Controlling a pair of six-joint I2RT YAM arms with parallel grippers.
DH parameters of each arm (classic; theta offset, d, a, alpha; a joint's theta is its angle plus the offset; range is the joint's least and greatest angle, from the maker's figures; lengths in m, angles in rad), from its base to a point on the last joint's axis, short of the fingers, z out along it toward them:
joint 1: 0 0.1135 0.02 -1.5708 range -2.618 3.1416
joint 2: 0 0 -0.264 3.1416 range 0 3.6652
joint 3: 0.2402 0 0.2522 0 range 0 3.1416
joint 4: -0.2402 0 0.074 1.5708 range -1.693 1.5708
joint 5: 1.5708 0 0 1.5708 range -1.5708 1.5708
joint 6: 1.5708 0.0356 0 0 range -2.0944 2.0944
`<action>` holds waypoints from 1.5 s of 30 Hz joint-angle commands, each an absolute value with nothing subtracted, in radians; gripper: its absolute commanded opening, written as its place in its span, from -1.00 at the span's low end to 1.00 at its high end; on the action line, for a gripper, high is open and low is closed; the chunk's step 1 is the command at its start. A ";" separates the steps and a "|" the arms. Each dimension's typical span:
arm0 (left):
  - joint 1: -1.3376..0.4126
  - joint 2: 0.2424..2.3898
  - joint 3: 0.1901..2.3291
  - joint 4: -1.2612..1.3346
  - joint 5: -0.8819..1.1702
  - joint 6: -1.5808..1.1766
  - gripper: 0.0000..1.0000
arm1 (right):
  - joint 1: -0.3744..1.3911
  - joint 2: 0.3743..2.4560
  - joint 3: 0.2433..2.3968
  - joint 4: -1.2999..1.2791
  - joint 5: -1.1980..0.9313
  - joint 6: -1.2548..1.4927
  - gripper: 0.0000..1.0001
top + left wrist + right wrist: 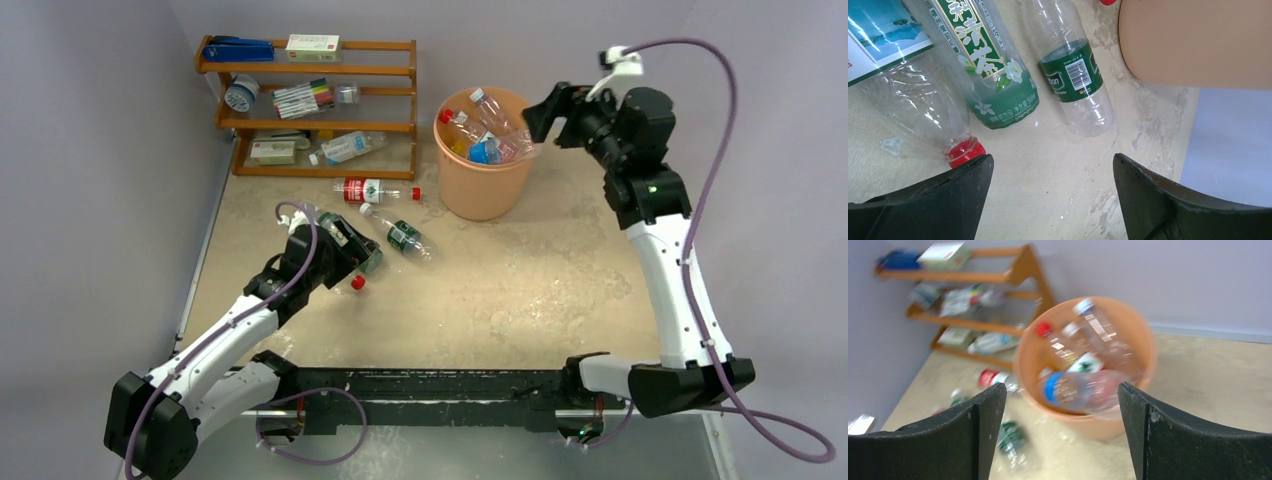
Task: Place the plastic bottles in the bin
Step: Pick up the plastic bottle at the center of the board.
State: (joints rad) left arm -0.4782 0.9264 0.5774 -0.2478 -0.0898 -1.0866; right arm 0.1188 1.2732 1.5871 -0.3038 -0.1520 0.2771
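Observation:
The orange-peach bin [480,190] stands at the back middle and holds several plastic bottles [482,128]. My right gripper [540,118] is open and empty, just right of the bin's rim. In the blurred right wrist view [1062,395] a blue-labelled bottle [1083,390] lies inside the bin [1083,420] at its near rim. My left gripper [358,250] is open, low over the table. In its wrist view [1053,165] a red-capped clear bottle [965,150] lies below the left finger. A green tea bottle [993,65] and a dark-green-labelled bottle [1075,75] lie just beyond. A red-labelled bottle [375,190] lies further back.
A wooden shelf [310,72] at the back left holds marker pens [303,98], small boxes [313,45] and a clear bottle [350,147] on its lower level. Walls close in the left and back. The bin's wall [1198,40] is well beyond my left gripper, to the right.

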 commanded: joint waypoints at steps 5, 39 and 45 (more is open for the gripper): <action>-0.479 0.917 0.597 -0.197 -0.098 -1.100 0.80 | 0.435 1.244 1.453 -0.265 -0.287 0.267 0.67; -0.480 0.815 0.605 -0.303 -0.129 -1.103 0.85 | 0.722 1.742 1.159 0.010 -0.159 0.158 0.65; -0.480 0.826 0.601 -0.288 -0.125 -1.103 0.84 | 0.722 1.784 1.128 0.078 -0.163 0.162 0.67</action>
State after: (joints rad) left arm -0.4782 0.8291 0.5774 -0.3214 -0.1123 -1.1076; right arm 0.7216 1.7760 1.1400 -0.0101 -0.1341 0.1764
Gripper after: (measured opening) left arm 0.920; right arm 0.831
